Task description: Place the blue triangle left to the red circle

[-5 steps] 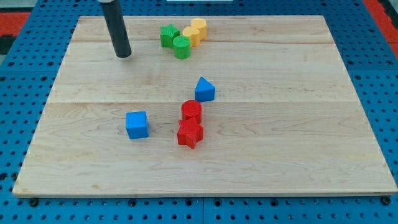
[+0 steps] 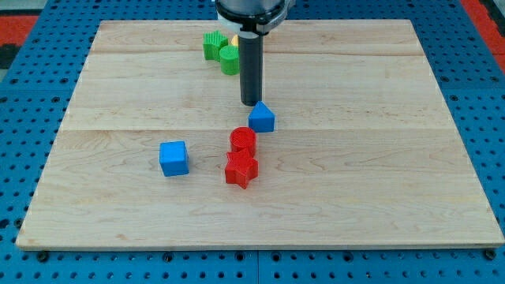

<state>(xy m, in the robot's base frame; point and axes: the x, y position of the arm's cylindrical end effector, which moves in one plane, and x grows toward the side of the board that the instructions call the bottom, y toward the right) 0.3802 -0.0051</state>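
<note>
My tip (image 2: 251,103) sits just above the blue triangle (image 2: 262,118), mid-frame on the bench (image 2: 379,173); the red circle (image 2: 243,141) lies just below-left. There is no gripper. The triangle looks light, stiff and slippery: push a flat side.

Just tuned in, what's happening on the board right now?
My tip sits just above and slightly left of the blue triangle, close to touching it. The triangle lies above and a little right of the red circle, so it is not yet on the circle's left. A red star sits below the circle.
</note>
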